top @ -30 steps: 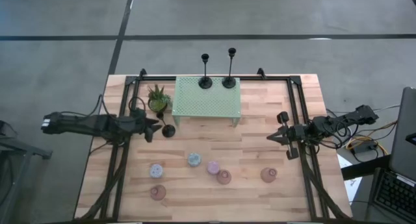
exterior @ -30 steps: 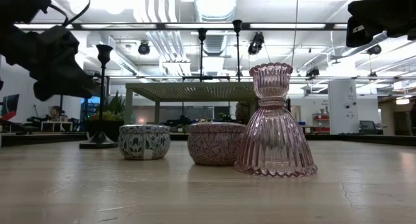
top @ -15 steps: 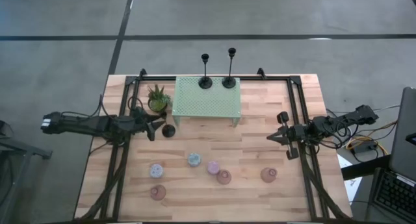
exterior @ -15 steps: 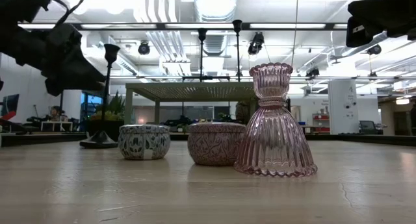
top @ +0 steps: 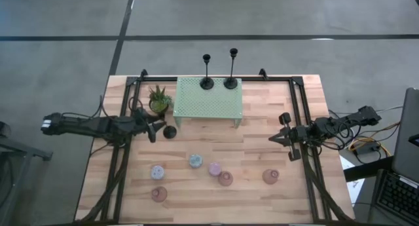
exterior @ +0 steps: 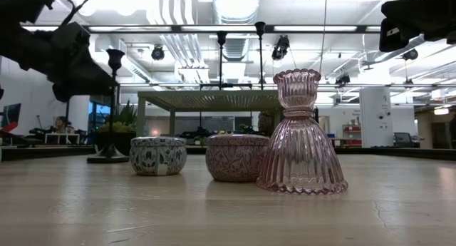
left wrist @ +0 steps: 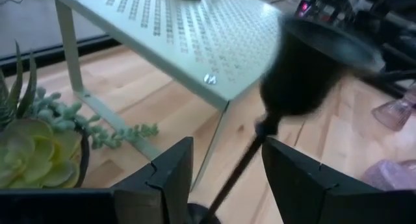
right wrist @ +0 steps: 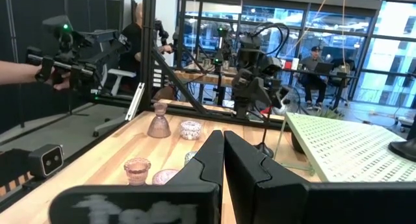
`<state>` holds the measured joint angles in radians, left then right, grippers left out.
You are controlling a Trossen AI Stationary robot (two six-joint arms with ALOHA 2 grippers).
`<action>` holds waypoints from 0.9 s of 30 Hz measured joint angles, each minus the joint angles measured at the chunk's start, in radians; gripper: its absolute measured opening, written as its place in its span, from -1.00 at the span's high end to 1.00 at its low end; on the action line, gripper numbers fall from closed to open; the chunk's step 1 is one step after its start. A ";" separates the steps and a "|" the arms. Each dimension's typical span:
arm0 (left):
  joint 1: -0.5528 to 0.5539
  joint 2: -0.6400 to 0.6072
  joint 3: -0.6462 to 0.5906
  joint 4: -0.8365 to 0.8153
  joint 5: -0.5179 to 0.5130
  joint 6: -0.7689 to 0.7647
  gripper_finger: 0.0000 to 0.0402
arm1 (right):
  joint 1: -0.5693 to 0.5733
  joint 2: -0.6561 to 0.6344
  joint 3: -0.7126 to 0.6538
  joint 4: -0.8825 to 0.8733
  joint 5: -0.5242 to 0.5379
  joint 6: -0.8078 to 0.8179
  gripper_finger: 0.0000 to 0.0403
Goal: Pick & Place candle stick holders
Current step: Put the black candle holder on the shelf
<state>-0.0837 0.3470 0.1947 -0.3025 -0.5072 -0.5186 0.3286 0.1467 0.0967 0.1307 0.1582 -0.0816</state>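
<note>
Nearest the table's front edge stand the short cup-like holders, strung loosely across the wood: a pink holder (top: pixel 159 194) at the front left with a lavender holder (top: pixel 157 171) just behind it, a pale blue holder (top: pixel 196 161) and a small pink cup (top: pixel 215 168) near the middle, the ribbed pink glass holder (exterior: pixel 301 133) beside them, and one more pink piece (top: pixel 271 176) off to the right. These look squat and stable, easy to take across the rim or body, though the glass is likely smooth and breakable, so a gentle squeeze is wise. Farther back, the third black candlestick (top: pixel 169 131) stands on the table by the front left leg of the mint-green shelf (top: pixel 209 100), just beside the potted plant (top: pixel 158 99). The left gripper (left wrist: pixel 224 169) has its fingers apart with the thin stem between them, not clamped. This one looks rigid but top-heavy on a small round base — likely to tip or swing if taken high, so a hold low on the stem, near the base, seems safest. At the back, two black candlesticks (top: pixel 218 80) stand upright on the shelf's far edge. The right gripper (top: pixel 275 138) waits over the table's right side, fingers together and empty — well apart from everything.
</note>
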 joint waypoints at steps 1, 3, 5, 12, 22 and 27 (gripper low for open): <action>0.000 0.000 0.000 -0.001 0.000 -0.001 0.06 | 0.000 0.000 0.000 0.000 0.000 0.000 0.96; 0.000 0.000 -0.001 -0.004 0.000 -0.002 0.08 | 0.000 0.000 0.000 0.000 0.000 0.002 0.96; 0.000 0.000 -0.001 -0.003 0.000 -0.003 0.12 | 0.000 0.000 0.000 0.000 0.000 0.000 0.96; 0.000 0.006 -0.002 0.023 -0.008 -0.027 0.50 | 0.000 0.000 0.000 0.000 0.000 0.002 0.96; 0.000 0.010 -0.003 0.072 -0.011 0.011 0.93 | 0.000 0.000 0.000 0.000 0.000 0.001 0.96; 0.000 0.010 0.006 0.083 0.002 0.012 0.91 | 0.000 0.000 0.000 0.000 0.000 0.000 0.96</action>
<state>-0.0837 0.3565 0.2012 -0.2194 -0.5056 -0.5069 0.3289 0.1465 0.0967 0.1307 0.1582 -0.0818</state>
